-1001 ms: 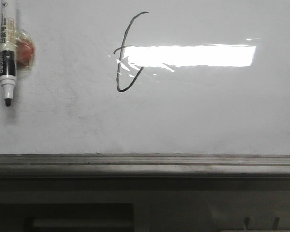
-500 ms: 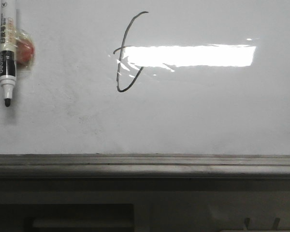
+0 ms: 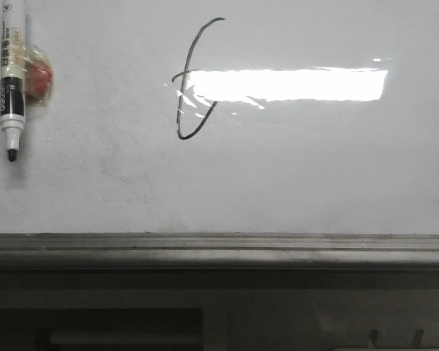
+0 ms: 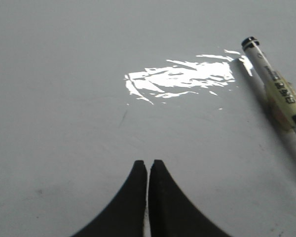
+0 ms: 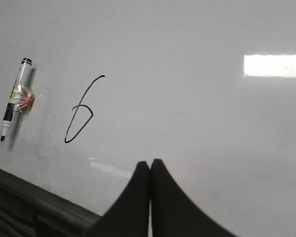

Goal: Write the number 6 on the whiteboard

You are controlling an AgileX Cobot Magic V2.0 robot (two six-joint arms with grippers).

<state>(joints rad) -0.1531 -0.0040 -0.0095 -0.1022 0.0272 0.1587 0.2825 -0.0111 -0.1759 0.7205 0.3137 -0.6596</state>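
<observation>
The whiteboard (image 3: 314, 168) fills most of the front view, with a grey ledge (image 3: 219, 248) along its bottom edge. The number 6 (image 3: 192, 77) is a thin black slanted loop with a curved top tail; it also shows in the right wrist view (image 5: 81, 111). A black-and-white marker (image 3: 12, 77) hangs tip down at the board's upper left, stuck on with a red magnet under clear tape (image 3: 38, 73). It also shows in the left wrist view (image 4: 278, 91) and the right wrist view (image 5: 13, 98). My left gripper (image 4: 148, 164) is shut and empty. My right gripper (image 5: 150, 163) is shut and empty, to the right of the 6.
A bright window glare (image 3: 285, 84) lies across the board and over part of the 6's loop. Below the ledge is a dark frame (image 3: 132, 329). Neither gripper shows in the front view.
</observation>
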